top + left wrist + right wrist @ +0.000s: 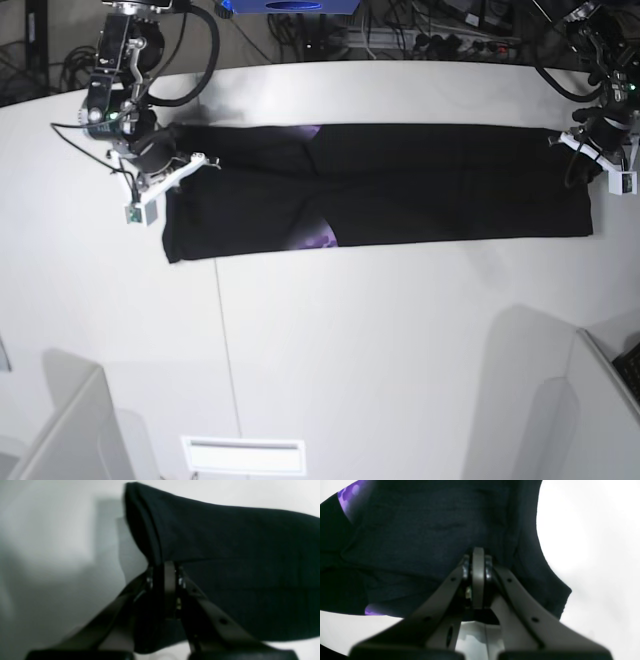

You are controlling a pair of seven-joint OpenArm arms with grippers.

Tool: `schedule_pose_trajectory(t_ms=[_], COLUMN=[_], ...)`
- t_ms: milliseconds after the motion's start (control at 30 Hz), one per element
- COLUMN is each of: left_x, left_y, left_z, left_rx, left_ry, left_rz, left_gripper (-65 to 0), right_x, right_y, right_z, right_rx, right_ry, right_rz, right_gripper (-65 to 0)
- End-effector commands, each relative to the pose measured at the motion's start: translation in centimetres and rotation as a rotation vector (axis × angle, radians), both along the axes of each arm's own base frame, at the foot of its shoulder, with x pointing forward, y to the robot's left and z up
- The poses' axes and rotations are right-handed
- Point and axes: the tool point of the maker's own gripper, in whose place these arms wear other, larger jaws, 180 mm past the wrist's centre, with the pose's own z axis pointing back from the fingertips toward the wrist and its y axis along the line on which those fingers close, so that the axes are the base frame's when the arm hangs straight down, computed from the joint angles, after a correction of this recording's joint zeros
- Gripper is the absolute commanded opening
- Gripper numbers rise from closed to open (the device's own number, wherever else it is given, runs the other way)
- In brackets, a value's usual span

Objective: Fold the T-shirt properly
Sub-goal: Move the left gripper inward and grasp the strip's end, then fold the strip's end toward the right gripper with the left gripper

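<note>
Left wrist view: left claw [165,566] pinches a lifted black edge of the T-shirt [225,537], jaws pressed together on the cloth; pale desk [50,530] behind.

Right wrist view: right claw [478,555] clamps dark cloth of the T-shirt [425,530]; purple print shows at the upper left corner and low left.

Base view: T-shirt [420,185] lies as a long black band across the far part of the desk [350,340], a claw at each end, purple print near the middle. No containers in sight.

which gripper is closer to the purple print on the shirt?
Right. The right gripper pinches the T-shirt end nearer the purple print; the left gripper pinches the far end.
</note>
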Motion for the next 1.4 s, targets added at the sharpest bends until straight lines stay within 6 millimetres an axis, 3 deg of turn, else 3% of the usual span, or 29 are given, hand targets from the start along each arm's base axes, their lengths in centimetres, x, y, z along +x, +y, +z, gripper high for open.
schedule_pose_trajectory(t_ms=[0, 167, 467, 800, 1367], left_x=[0.8, 0.5, 1.5, 2.5, 2.9], left_y=[0.3, -1.1, -6.6, -13.0, -22.2], left_z=[1.7, 2.6, 3.5, 2.2, 0.7], left_rx=[0.031, 0.049, 0.045, -0.052, -0.178], left_ry=[-0.047, -0.068, -0.09, -0.082, -0.042], left_rz=[-0.02, -0.042, -0.138, -0.23, -0.377], left_gripper=[-65.0, -65.0, -65.0, -65.0, -65.0], right_x=[0.8, 0.8, 0.8, 0.8, 0.9], right_y=[-0.1, 0.0, 0.0, -0.3, -0.3], right_z=[1.1, 1.1, 1.1, 1.1, 1.1], right_rx=[-0.003, -0.002, -0.002, -0.004, -0.003], right_ry=[-0.046, -0.046, -0.046, -0.046, -0.047], right_rz=[-0.001, 0.002, 0.002, -0.004, -0.006], right_gripper=[-65.0, -65.0, -65.0, -65.0, -65.0])
